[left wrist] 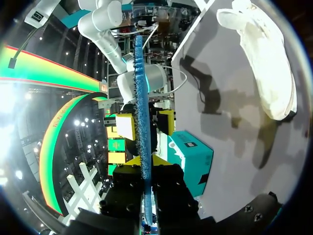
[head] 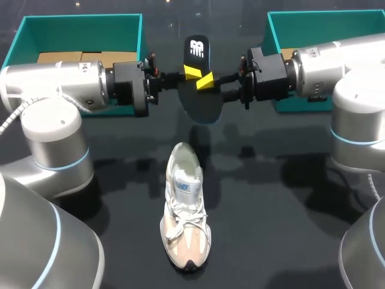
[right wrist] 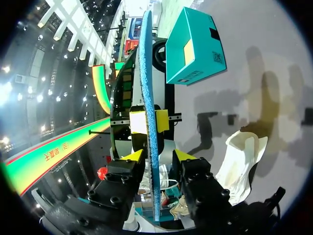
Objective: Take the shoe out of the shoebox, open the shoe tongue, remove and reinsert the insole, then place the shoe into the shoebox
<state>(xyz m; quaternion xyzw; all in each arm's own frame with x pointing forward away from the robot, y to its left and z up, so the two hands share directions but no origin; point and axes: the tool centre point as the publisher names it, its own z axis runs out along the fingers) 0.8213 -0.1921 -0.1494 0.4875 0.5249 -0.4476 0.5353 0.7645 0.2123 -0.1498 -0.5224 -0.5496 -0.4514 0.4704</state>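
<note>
Mid insole step, left pincer (head: 191, 73) and right pincer (head: 206, 80) both clamp the insole (head: 201, 103) aloft beyond the shoe (head: 185, 205), so next it likely needs lowering into the shoe's opening.

My arms span the tabletop (head: 271, 198) from side to side. The left gripper (head: 192, 73) and right gripper (head: 206, 80) both pinch the insole (head: 198, 99), barring 12 o'clock of the shoe (head: 185, 208). The left box (head: 81, 30) blocks 10 o'clock and the right box (head: 313, 27) blocks 2. I see open passage at 3 and 9 o'clock.
</note>
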